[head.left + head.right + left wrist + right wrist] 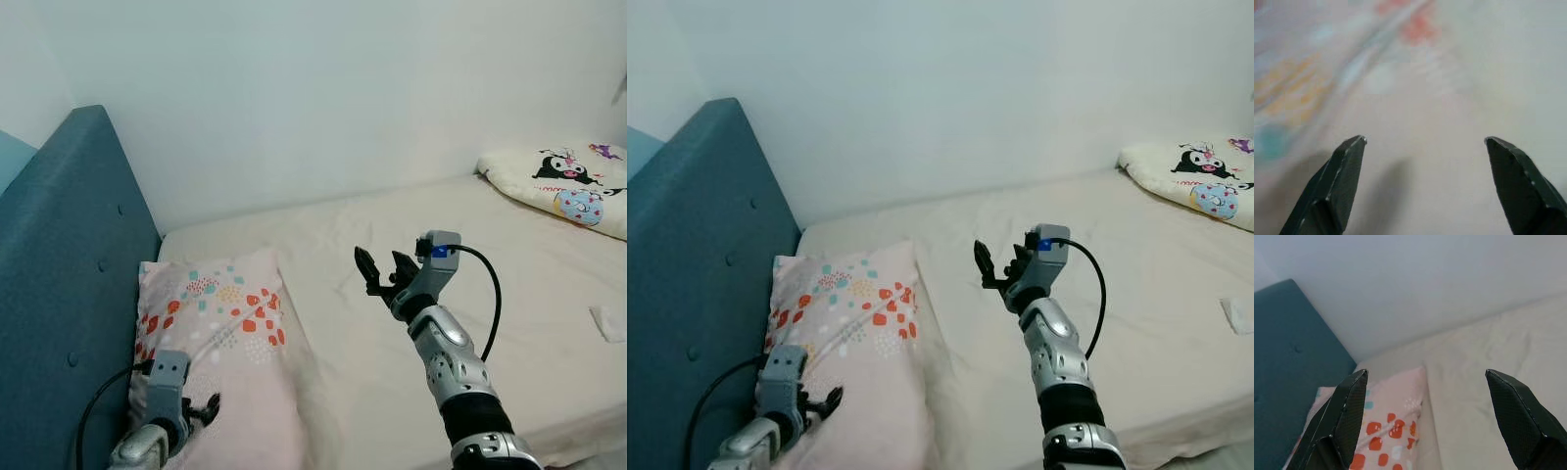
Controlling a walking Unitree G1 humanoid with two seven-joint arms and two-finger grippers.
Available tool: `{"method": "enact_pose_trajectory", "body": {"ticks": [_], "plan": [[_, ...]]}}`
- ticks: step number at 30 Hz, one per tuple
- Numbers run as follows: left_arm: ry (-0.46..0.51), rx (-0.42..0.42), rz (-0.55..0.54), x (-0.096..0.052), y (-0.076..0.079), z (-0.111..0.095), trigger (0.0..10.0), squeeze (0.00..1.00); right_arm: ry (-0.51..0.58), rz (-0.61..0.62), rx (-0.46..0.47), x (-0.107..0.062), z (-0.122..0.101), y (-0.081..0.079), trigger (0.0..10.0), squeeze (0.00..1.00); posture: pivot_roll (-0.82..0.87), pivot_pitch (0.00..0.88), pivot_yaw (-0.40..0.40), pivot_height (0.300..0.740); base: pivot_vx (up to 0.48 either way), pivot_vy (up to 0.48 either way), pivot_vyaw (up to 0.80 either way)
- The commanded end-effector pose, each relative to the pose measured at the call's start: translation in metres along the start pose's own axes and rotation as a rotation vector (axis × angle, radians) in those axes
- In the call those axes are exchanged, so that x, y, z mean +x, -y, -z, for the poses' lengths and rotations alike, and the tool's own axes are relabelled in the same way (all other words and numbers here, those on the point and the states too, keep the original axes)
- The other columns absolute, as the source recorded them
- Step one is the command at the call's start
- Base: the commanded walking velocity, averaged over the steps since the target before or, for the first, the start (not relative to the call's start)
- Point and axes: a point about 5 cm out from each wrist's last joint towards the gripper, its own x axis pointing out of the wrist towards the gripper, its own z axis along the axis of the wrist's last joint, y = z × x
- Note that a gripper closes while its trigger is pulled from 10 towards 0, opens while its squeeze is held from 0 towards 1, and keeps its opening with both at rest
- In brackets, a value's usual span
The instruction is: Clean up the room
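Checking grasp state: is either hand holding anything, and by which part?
Nothing is held. The left hand is open just over the pillow; the right hand is open above the bed.

Bed [392,294], beige sheet: patterned pink pillow [230,333] against teal headboard [69,284]; cartoon pillow [573,186] and small white scrap [609,323] well apart from headboard.
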Motion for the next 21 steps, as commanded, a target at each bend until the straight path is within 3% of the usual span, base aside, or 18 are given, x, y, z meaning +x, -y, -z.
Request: {"method": "enact_pose_trajectory", "body": {"ticks": [1, 2, 3, 4, 7, 12, 17, 21], "plan": [[0.103, -0.102, 0.201, 0.001, 0.01, -0.017, 10.0, 1.0, -0.013, -0.007, -0.005, 0.003, 0.004, -0.003, 10.0, 0.0, -0.2, 0.0, 0.001, 0.74, 0.0, 0.0, 0.0], [0.103, -0.102, 0.201, 0.001, 0.01, -0.017, 10.0, 1.0, -0.013, -0.007, -0.005, 0.003, 0.004, -0.003, 10.0, 0.0, -0.2, 0.0, 0.001, 0.74, 0.0, 0.0, 0.0], [0.181, -0.157, 0.3, 0.003, 0.018, -0.031, 10.0, 0.11, -0.038, 0.013, -0.005, 0.002, 0.01, 0.001, 10.0, 0.0, -0.19, 0.0, 0.0, 0.74, 0.0, 0.0, 0.0], [0.224, -0.189, 0.336, 0.006, 0.023, -0.039, 10.0, 0.0, -0.068, 0.036, -0.011, 0.001, 0.017, 0.005, 10.0, 0.0, -0.19, 0.0, 0.001, 0.74, 0.0, 0.0, 0.0], [0.232, -0.201, 0.264, 0.016, 0.026, -0.04, 10.0, 0.0, -0.138, 0.107, -0.01, -0.007, 0.034, 0.017, 10.0, 0.0, -0.19, 0.0, 0.002, 0.74, 0.0, 0.0, 0.0], [0.143, -0.228, 0.174, 0.021, 0.03, -0.018, 10.0, 0.0, -0.261, 0.226, -0.023, -0.029, 0.062, 0.039, 10.0, 0.0, -0.18, 0.0, 0.007, 0.74, 0.0, -0.334, 0.0], [0.025, -0.295, 0.112, 0.011, 0.025, 0.011, 10.0, 0.0, -0.329, 0.311, -0.014, -0.052, 0.081, 0.055, 10.0, 0.0, -0.18, 0.0, 0.014, 0.74, 0.0, -0.452, 0.0], [-0.055, -0.332, 0.074, 0.002, 0.021, 0.027, 10.0, 0.0, -0.34, 0.351, -0.016, -0.06, 0.085, 0.062, 10.0, 0.0, -0.19, 0.0, 0.024, 0.74, 0.0, -0.478, 0.0]]}}
